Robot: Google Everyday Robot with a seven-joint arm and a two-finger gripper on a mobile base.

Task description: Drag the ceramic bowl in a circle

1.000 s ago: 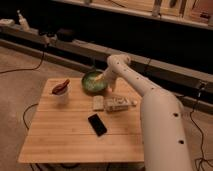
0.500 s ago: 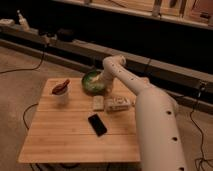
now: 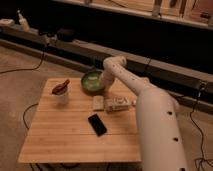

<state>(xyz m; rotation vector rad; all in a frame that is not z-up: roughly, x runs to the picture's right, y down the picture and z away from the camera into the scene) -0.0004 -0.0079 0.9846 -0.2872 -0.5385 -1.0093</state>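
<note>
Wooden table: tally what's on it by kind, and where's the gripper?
Glossy green ceramic bowl: 1
White cup with a reddish-brown object in it: 1
Black phone: 1
Small pale packages: 2
Total: 5
Gripper: at the bowl's rim, on the arm's side.

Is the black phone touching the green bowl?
No, the black phone lies apart from the ceramic bowl, nearer the table's front, while the gripper is at the bowl's rim.
</note>
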